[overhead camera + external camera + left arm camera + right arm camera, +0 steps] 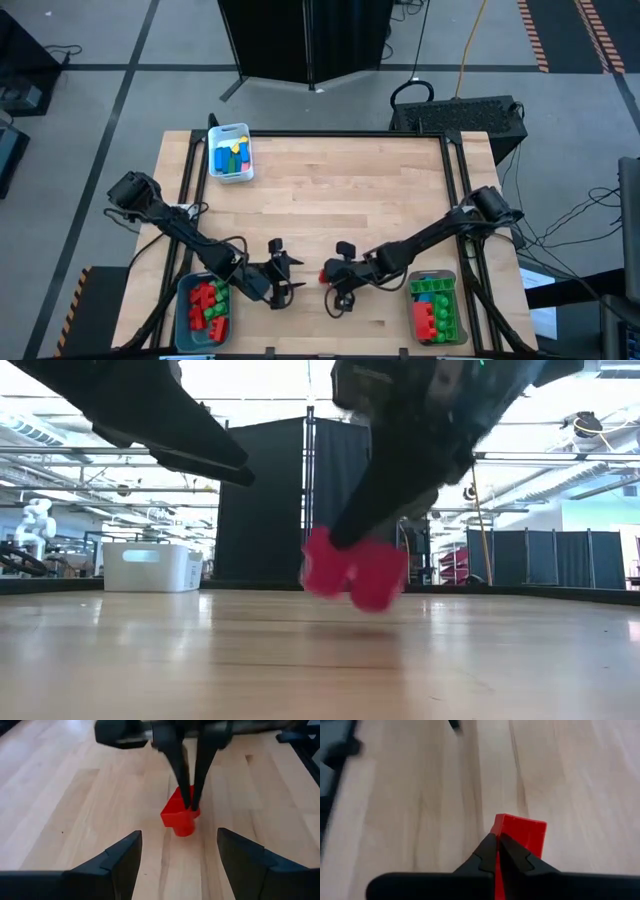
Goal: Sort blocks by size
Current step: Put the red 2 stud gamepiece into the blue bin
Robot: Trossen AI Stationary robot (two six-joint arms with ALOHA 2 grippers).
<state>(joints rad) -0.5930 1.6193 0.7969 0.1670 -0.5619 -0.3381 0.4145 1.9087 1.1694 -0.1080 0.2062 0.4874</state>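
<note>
One red block (179, 816) hangs just above the wooden table (350, 200), near its front middle, with my right gripper (330, 273) shut on it. The low view shows this block (355, 572) tilted and slightly off the wood. My left gripper (287, 276) stands open and holds nothing. It is close to the block's left and points at it, and in its wrist view its fingers (125, 855) frame the block. More blocks lie in three bins. My right gripper pinches a thin upper edge of the red block (499, 836) between its two fingertips (186, 795). The fingers slant down from the table's right side. The block hangs below the fingertips, tilted, one round stud (184, 828) pointing down, clear of the table as far as the low view shows.
A white bin (230, 152) with blue, green and yellow blocks stands at the far left. A teal bin (203, 308) with red and green blocks sits at the near left. A clear bin (433, 306) with red, green and blue blocks is at the near right.
</note>
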